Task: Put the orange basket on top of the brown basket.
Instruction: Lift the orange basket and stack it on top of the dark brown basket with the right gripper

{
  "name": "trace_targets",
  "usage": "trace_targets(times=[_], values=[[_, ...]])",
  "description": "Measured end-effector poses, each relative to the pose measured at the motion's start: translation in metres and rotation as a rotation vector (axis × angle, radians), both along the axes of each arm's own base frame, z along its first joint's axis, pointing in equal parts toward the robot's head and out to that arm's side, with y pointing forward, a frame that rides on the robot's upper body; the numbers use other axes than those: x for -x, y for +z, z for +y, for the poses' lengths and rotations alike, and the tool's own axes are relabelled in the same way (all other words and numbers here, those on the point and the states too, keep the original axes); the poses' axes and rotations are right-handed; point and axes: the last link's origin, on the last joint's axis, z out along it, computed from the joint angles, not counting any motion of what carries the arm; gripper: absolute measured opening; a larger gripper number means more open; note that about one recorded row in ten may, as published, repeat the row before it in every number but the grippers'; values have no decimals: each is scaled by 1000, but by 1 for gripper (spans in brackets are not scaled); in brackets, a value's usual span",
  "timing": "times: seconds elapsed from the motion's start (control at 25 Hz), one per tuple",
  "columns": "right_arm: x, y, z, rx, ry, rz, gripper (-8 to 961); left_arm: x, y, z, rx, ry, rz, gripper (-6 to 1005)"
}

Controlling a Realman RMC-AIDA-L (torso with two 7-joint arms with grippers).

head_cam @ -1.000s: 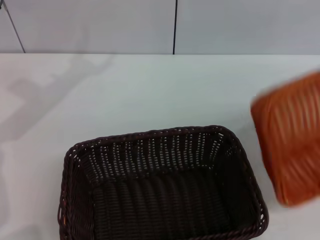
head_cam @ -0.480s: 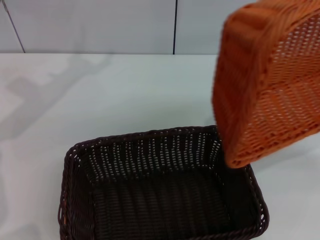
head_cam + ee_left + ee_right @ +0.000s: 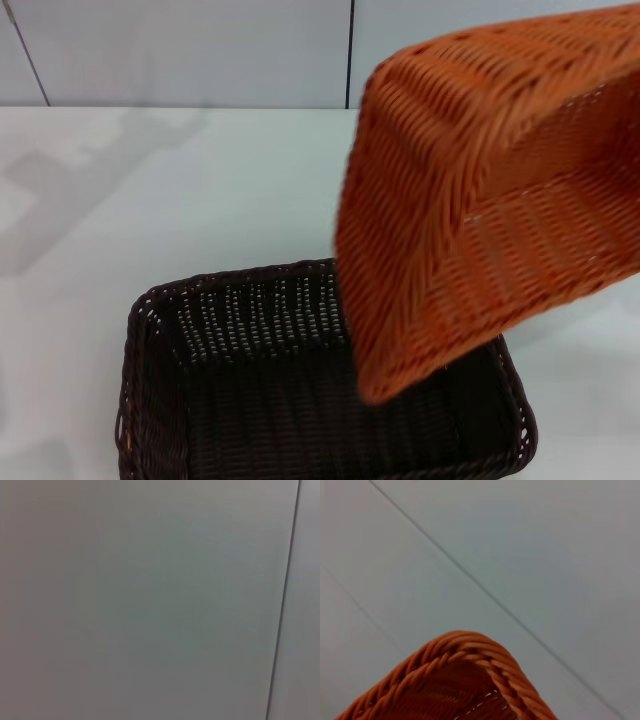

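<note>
Head view: orange basket [image 3: 490, 190] aloft and steeply tilted, open inside partly facing the camera, low corner over the right part of the brown basket [image 3: 250, 390] on the white table [image 3: 150, 200], presumably swinging in for stacking. Farther left and larger than half a second earlier. No claws visible; grip impossible to tell.

Left wrist view: only blank wall [image 3: 150, 600].

Right wrist view: rim corner of the orange basket [image 3: 470, 655] close, suggesting right-arm carrying.

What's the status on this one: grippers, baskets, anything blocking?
Neither gripper in view. Orange basket airborne, steeply tilted, low corner over the brown basket, not seated. Brown basket upright on the white table. Nothing seen blocking.
</note>
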Motion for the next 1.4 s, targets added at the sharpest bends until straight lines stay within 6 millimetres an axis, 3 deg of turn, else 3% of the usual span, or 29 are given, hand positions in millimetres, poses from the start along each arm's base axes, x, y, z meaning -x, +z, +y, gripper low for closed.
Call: trace_targets(times=[0.24, 0.52, 0.84, 1.4], values=[[17, -35, -18, 62, 103, 128, 153, 3, 0, 0, -2, 7, 8, 859], [22, -64, -32, 82, 110, 195, 152, 1, -3, 4, 16, 9, 23, 859], [18, -87, -53, 87, 46, 235, 152, 0, -8, 8, 35, 13, 52, 859], [3, -126, -72, 190, -115, 174, 152, -9, -26, 20, 80, 33, 89, 859]])
